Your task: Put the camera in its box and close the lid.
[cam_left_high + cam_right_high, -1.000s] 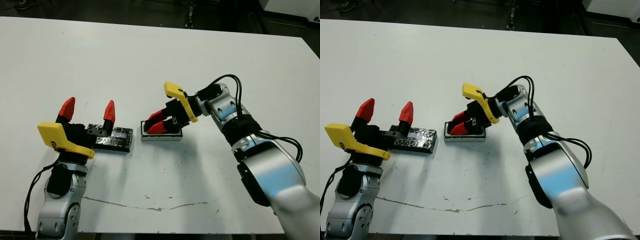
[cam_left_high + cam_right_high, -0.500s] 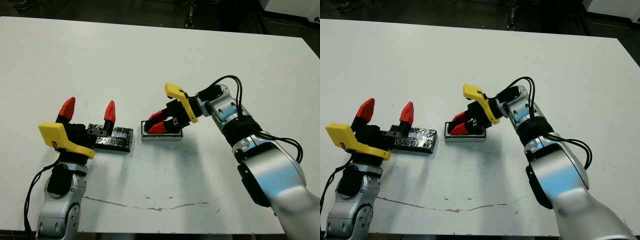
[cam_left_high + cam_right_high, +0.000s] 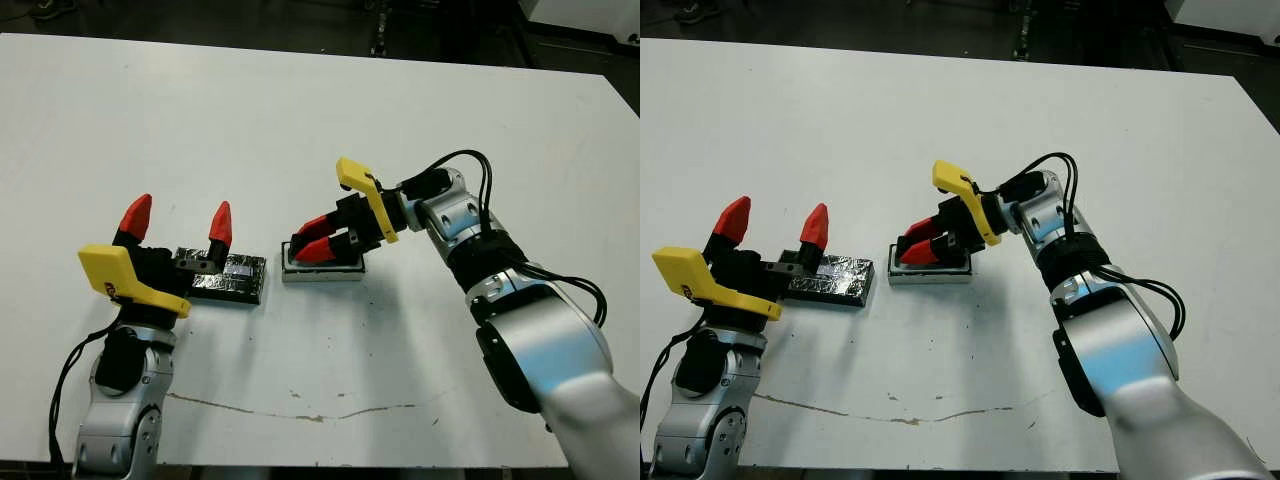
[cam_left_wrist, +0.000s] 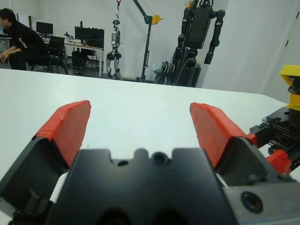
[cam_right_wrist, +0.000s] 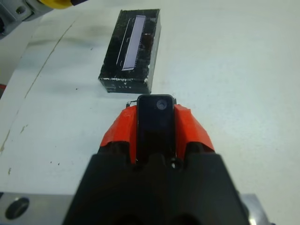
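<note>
— Two grippers in play; which one has the camera [image 5: 156, 126]?
— The right gripper [image 3: 318, 240]. Its red fingers [image 5: 190, 129] are clamped on the slim black bar from both sides, and it hangs low over the box [image 3: 322, 272] near the middle of the table [image 3: 300, 120].
— Anything different from a second ago?
— Little. The right wrist has tipped up slightly and the fingertips have risen a little. The box itself has not shifted.
— So the camera isn't in yet?
— I judge not: the grip has not loosened, and from the head views I cannot tell whether the bar touches the white walls or sits just above them. It looks like lining-up before the drop.
— And the lid [image 3: 232, 277]?
— Flat on the table just to the left of the box, glossy side up, apart from it and unmoved.
— The left gripper [image 3: 177, 222]?
— Same place, at the lid's far end, its fingers spread wide with nothing between them. It seems ready to take the lid once the camera is seated, so closing is yet to come.
</note>
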Motion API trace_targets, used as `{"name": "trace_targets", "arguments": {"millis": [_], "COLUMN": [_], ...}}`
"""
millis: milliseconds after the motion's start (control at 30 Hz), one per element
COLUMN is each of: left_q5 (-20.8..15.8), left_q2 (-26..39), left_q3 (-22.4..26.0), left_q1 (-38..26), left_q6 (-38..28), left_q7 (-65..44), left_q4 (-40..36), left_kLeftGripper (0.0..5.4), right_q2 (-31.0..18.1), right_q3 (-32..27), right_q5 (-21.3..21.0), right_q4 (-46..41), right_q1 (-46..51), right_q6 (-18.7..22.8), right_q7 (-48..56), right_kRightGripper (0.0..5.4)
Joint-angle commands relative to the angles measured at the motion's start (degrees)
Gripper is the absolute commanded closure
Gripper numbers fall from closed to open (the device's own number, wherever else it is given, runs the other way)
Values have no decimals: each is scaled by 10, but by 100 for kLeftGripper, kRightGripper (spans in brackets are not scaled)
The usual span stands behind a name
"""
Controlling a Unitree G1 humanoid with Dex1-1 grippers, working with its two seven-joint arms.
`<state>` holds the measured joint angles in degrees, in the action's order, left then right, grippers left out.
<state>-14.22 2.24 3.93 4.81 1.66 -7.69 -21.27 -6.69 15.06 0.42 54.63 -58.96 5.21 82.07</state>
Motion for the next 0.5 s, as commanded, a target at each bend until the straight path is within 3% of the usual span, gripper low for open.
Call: {"name": "trace_targets", "arguments": {"millis": [33,333,500], "left_q5": [3,2,6], "left_q2": [3,1,2], "left_q3": [0,0,0], "left_q1": [8,8,9], "left_q6": [-2,-3,-4], "left_q7": [-2,-1,1], "left_q4": [7,9,9], "left_kLeftGripper": [0,0,0], "right_q2": [-5,2,9], "right_q3": [-13,-17,-16], "right_q5": [10,10,10], "right_q4": [5,6,8], "right_q1": [-9,-11,-15], "right_q6": [-10,-18,-1], "right_q7": [4,0,-5], "right_kRightGripper": [374,374,374]}}
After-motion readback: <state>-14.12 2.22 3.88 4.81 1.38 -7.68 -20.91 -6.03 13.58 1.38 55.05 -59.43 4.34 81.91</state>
